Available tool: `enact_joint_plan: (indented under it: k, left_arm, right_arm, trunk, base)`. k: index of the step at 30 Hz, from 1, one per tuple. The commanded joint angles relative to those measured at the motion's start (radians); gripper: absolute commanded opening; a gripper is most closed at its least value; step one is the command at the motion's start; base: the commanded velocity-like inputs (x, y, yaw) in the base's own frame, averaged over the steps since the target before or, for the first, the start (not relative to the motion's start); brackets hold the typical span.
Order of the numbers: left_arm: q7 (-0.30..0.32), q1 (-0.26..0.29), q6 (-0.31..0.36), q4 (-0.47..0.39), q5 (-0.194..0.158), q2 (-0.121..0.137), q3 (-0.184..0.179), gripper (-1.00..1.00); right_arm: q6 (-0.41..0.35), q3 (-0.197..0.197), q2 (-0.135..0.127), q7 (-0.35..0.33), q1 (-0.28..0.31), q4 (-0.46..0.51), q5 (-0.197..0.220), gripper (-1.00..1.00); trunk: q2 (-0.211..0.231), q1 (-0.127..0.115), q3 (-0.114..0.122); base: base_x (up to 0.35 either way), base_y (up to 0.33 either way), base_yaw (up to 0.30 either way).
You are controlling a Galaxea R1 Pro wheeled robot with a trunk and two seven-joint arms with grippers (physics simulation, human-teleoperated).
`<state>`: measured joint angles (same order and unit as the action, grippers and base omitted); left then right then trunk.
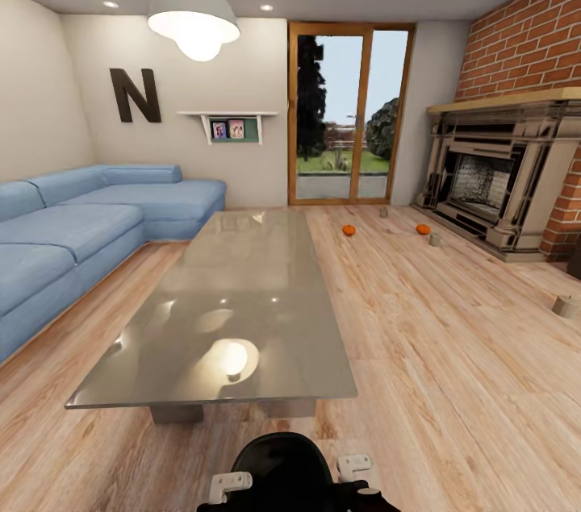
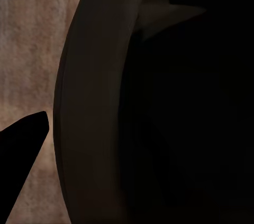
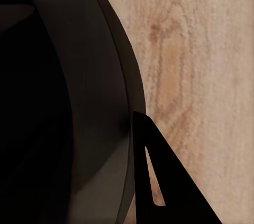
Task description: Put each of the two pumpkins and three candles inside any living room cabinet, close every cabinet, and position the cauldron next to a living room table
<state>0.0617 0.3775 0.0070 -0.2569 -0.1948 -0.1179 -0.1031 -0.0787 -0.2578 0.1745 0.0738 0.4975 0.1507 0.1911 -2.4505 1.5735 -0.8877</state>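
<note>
The head view is bright and evenly lit. Light sources are a lit pendant lamp (image 1: 194,12), recessed ceiling spots and daylight through the glass door (image 1: 352,113). The glossy table top (image 1: 234,310) carries a round glare spot mirroring the lamp, plus smaller highlights. Straight lines lean outward at the edges, indicating wide-angle distortion. Both wrist views are dim, soft and slightly blurred; the cauldron (image 2: 174,108) renders almost black.

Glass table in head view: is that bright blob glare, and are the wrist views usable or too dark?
Head view: the blob on the table is the pendant lamp mirrored in the glossy top, with smaller ceiling-spot glints; wide-angle stretch at the edges. Left wrist view: the cauldron sits close, almost black, little detail. Right wrist view: dark cauldron wall again, floor soft and blurry.
</note>
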Motion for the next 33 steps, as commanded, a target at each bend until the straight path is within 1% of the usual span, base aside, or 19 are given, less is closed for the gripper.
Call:
enact_joint_plan:
  k: [1,9,26,33]
  left_arm:
    - [-0.003,0.001,0.001,-0.004,-0.006,0.001,-0.003,-1.00]
    - [-0.004,0.001,0.001,-0.005,-0.006,0.001,-0.002,-1.00]
    - [-0.005,0.001,0.001,-0.005,-0.006,0.001,-0.002,-1.00]
    - [-0.002,0.001,0.000,-0.005,-0.006,0.001,-0.003,-1.00]
  right_arm:
    - [-0.006,-0.028,0.000,0.006,0.000,0.000,0.026,-1.00]
    - [-0.006,-0.028,0.000,0.006,0.000,0.000,0.027,-1.00]
    - [-0.006,-0.028,0.000,0.006,0.000,0.000,0.027,-1.00]
    - [-0.006,-0.028,0.000,0.006,0.000,0.000,0.026,-1.00]
  trunk:
    - [-0.001,0.000,-0.001]
    - [-0.001,0.000,-0.001]
    - [-0.001,0.000,-0.001]
    - [-0.001,0.000,-0.001]
  base:
    - [0.000,0.000,0.000]
    - [0.003,0.000,0.000]
    - [0.101,0.000,0.000]
    - [0.020,0.000,0.000]
